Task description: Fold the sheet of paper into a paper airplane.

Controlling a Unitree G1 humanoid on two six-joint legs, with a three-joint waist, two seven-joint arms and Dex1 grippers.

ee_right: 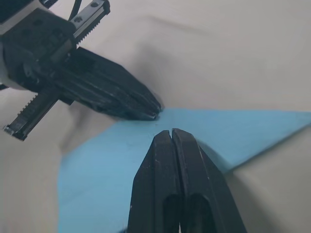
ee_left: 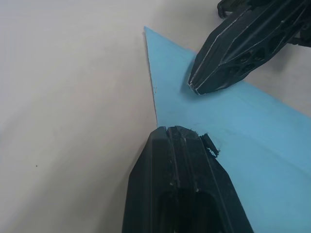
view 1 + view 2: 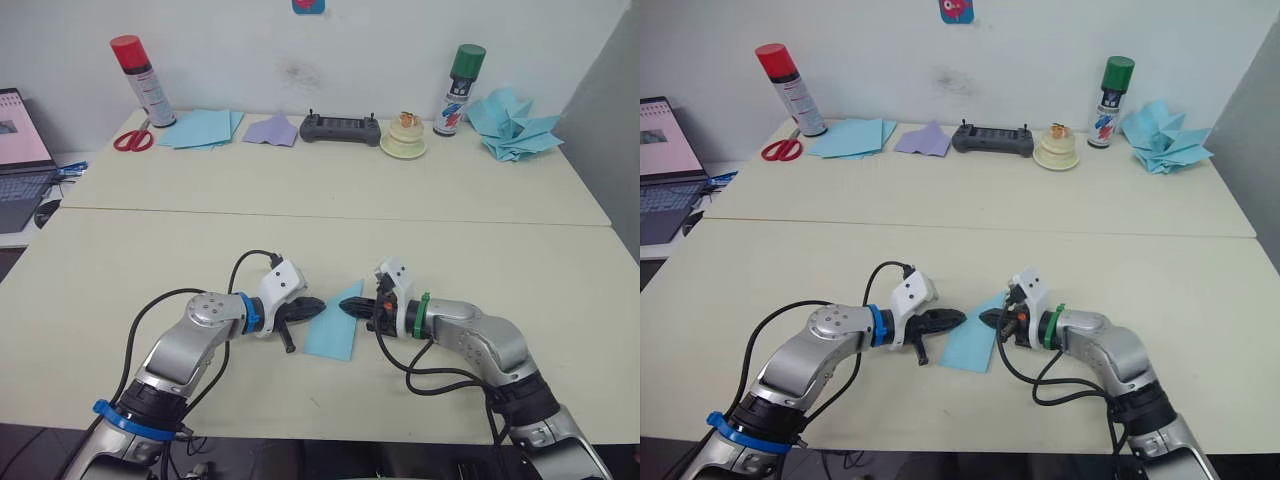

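Left eye view: the sheet of paper (image 3: 333,328) lies flat on the near counter (image 3: 300,240), between the two hands. It is folded narrow — its long axis runs from the near edge to a point aimed away and to the right. The left hand (image 3: 318,305) and right hand (image 3: 347,307) meet tip to tip over its far half, hiding part of the fold.

Left wrist view: the left hand's fingers (image 2: 182,179) are pressed together, tip on the paper's edge.

Right wrist view: the right hand's fingers (image 1: 174,184) are together, resting on the paper — the sheet's near end is cut off.
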